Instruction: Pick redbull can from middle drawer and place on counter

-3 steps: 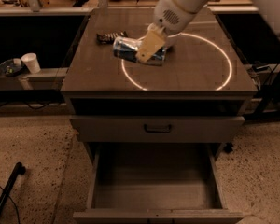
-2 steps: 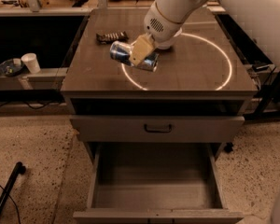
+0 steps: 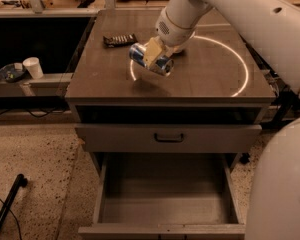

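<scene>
My gripper [image 3: 152, 58] is shut on the redbull can [image 3: 140, 53], a slim silver and blue can that lies tilted on its side in the fingers. It hangs just above the left part of the counter [image 3: 200, 81], over the left edge of the white circle [image 3: 242, 59]. The can casts a shadow on the counter below it. The middle drawer [image 3: 165, 196] is pulled open at the bottom of the view, with its plain grey inside bare. My white arm reaches in from the upper right.
A dark snack bar wrapper [image 3: 119, 39] lies on the counter's back left. The drawer front above has a black handle [image 3: 169, 137] and is closed. A white cup [image 3: 33, 67] stands on a low shelf to the left. A black pole [image 3: 7, 204] lies on the floor.
My gripper has moved left and slightly forward over the counter with the can in it. The can stays tilted in the fingers.
</scene>
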Controlling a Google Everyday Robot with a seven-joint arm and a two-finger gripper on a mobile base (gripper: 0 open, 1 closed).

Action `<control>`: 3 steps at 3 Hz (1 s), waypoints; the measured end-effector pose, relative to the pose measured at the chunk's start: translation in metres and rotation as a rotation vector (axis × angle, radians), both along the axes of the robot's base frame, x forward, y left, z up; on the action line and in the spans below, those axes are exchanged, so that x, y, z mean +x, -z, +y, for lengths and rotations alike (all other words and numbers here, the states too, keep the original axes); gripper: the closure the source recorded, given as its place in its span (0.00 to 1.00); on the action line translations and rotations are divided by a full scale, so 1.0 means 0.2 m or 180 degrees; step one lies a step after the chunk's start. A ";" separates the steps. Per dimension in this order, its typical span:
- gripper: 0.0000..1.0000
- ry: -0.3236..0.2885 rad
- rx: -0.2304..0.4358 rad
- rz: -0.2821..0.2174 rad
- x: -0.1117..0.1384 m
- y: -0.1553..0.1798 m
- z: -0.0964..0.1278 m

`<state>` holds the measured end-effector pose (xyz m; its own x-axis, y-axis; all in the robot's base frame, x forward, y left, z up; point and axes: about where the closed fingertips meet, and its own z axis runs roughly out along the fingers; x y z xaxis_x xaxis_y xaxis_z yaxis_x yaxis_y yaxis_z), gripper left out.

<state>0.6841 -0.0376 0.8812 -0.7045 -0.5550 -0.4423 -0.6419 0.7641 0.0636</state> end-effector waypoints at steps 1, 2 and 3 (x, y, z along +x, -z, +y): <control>1.00 0.0204 -0.0013 0.0011 0.09 0.04 -0.07; 0.81 0.0389 -0.0029 -0.0056 0.14 0.09 -0.14; 0.58 0.0330 0.0231 -0.0093 0.16 0.13 -0.19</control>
